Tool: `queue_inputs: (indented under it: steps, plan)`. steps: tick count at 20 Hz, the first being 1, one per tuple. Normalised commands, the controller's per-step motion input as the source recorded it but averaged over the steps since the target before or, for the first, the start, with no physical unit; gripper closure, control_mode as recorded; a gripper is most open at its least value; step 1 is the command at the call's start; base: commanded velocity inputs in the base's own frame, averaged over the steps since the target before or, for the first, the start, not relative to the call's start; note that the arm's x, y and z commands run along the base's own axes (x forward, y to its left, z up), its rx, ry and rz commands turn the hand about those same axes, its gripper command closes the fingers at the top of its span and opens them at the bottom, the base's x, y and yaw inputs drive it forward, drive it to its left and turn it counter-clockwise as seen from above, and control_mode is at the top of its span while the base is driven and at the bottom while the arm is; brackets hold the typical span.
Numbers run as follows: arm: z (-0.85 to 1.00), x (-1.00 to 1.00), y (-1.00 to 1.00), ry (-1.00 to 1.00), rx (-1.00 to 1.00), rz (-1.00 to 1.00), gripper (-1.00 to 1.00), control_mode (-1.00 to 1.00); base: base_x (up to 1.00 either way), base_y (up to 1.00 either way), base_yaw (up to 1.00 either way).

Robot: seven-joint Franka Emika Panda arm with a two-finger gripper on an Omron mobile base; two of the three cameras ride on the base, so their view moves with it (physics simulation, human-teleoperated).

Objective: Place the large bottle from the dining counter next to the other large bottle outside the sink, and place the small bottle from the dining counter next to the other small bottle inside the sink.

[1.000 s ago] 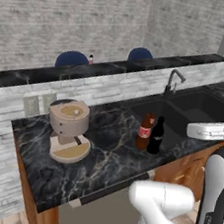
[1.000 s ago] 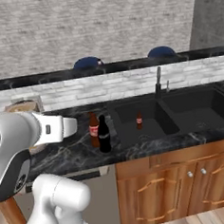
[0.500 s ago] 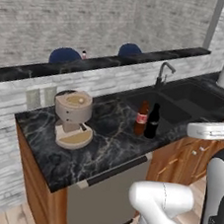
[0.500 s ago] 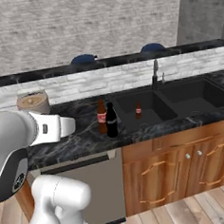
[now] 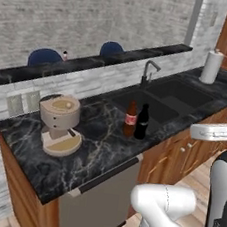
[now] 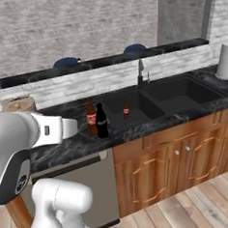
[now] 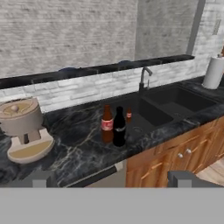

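Since the earlier pictures, both base views have swung along the kitchen, so the base is driving and the things themselves have not moved. The tool (image 7: 112, 179) hangs in front of the worktop (image 5: 96, 148) with its jaws wide apart, holding nothing.

The large black bottle (image 5: 142, 121) stands upright just beside the amber bottle (image 5: 130, 119) near the left rim of the sink (image 5: 160, 98), so I judge the first half done. One small bottle (image 6: 126, 110) stands inside the basin. The other small bottle (image 5: 65, 55) waits on the dining counter (image 5: 91, 62), well apart, between the blue stools. The coffee machine (image 5: 60, 124) and the paper roll (image 5: 211, 67) stand away from the path; the faucet (image 5: 148, 72) rises in between.
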Motion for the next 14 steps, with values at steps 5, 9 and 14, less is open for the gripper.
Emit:
queue_inputs:
  steps: [5, 9, 14]
  plan:
    - [0.0, 0.0, 0.0, 0.0, 0.0, 0.0, -1.0, 1.0, -0.03, 0.02, -0.25]
    - [0.0, 0.0, 0.0, 0.0, 0.0, 0.0, -1.0, 1.0, 0.0, 0.0, -0.25]
    - [0.0, 0.0, 0.0, 0.0, 0.0, 0.0, -1.0, 1.0, 0.0, 0.01, -0.25]
